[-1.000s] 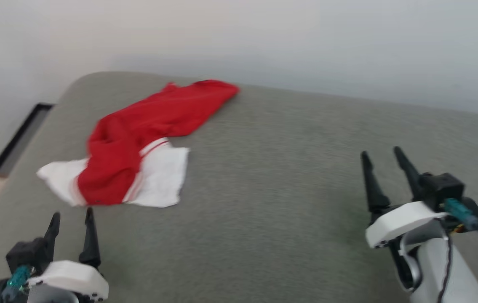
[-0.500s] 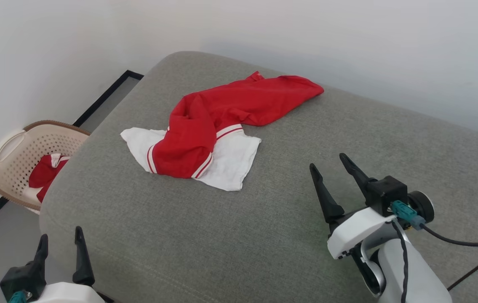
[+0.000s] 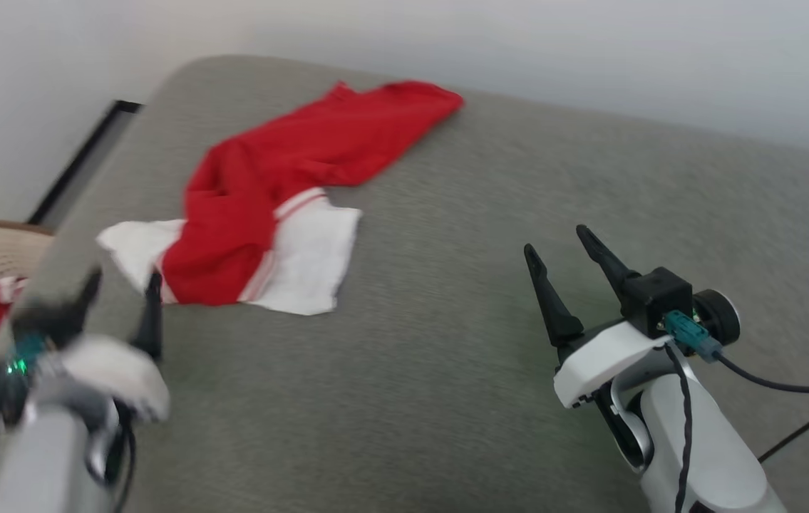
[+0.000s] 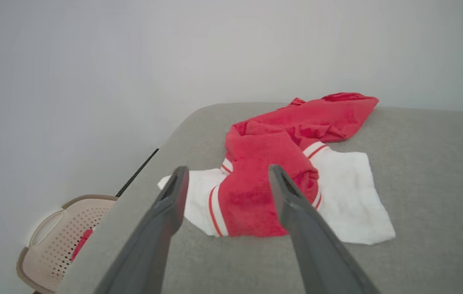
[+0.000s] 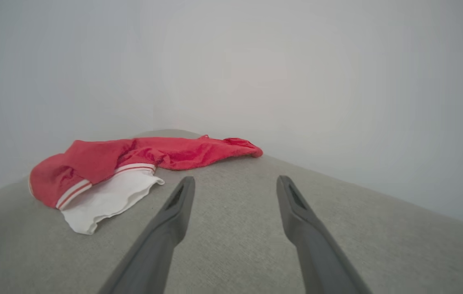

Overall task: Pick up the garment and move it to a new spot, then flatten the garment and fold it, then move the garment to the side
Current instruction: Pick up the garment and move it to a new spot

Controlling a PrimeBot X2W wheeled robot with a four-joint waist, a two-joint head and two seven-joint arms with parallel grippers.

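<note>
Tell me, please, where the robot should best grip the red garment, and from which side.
Likely the white cuff panel at the garment's near left end: it lies flat with a free edge on the grey cushion. The open left gripper is just before it, so come low from the robot's side and pinch that edge. The bunched red middle looks thicker.

Garment (image 3: 261, 185): soft matt cloth, bright red, white panels lightly creased. Cushion (image 3: 447, 356): grey woven upholstery, matt, coarse-grained. Basket (image 4: 52, 245): beige perforated plastic, dull sheen. Right pincer (image 3: 555, 239): matt dark plastic, smooth; casing (image 3: 600, 360) behind it white plastic, slightly glossy. Wall (image 3: 589, 57): smooth, matt.
</note>
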